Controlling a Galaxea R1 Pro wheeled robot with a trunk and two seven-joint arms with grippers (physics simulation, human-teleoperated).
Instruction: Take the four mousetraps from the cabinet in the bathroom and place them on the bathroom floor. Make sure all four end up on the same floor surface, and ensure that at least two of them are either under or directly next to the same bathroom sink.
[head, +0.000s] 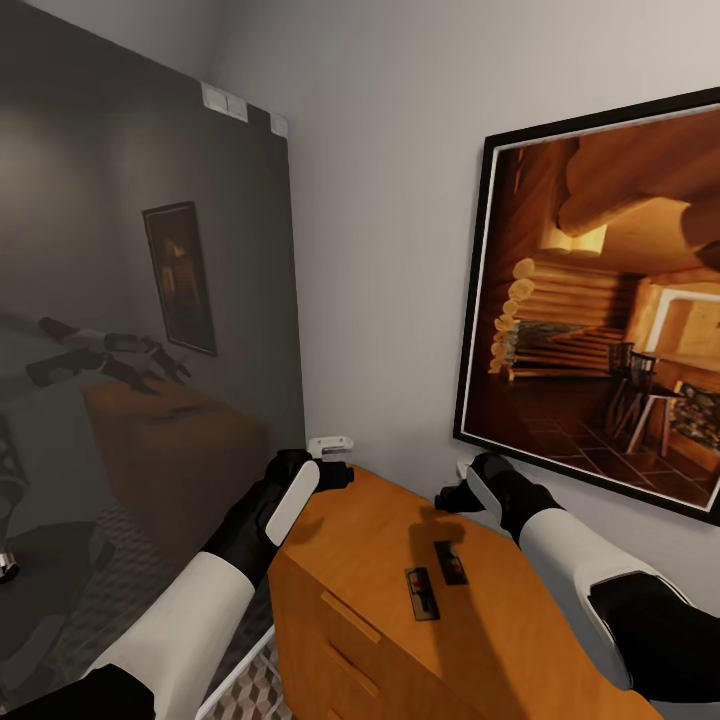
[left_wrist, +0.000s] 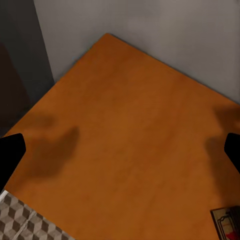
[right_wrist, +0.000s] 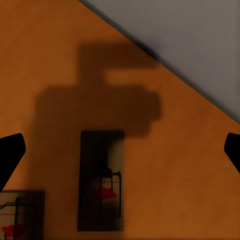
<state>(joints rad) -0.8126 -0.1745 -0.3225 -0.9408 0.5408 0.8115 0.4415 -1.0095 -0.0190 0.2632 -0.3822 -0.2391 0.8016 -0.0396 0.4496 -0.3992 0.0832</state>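
fig.: two mousetraps (head: 436, 578) lie flat on the cabinet (head: 400, 560) top, side by side, just apart, near its middle. your right end effector (right_wrist: 120, 150) hovers above the farther mousetrap (right_wrist: 100, 180), spread wide & empty; that trap sits left of & below the midpoint between its tips in the right wrist view, w/ the long axis running across the line between the tips, so they'd close on the long sides. nearer mousetrap (right_wrist: 19, 214) lies beside it. left end effector (left_wrist: 120, 150), also spread & empty, hangs over bare wood further off, so the right arm looks better placed. centre over the trap, then go straight down.
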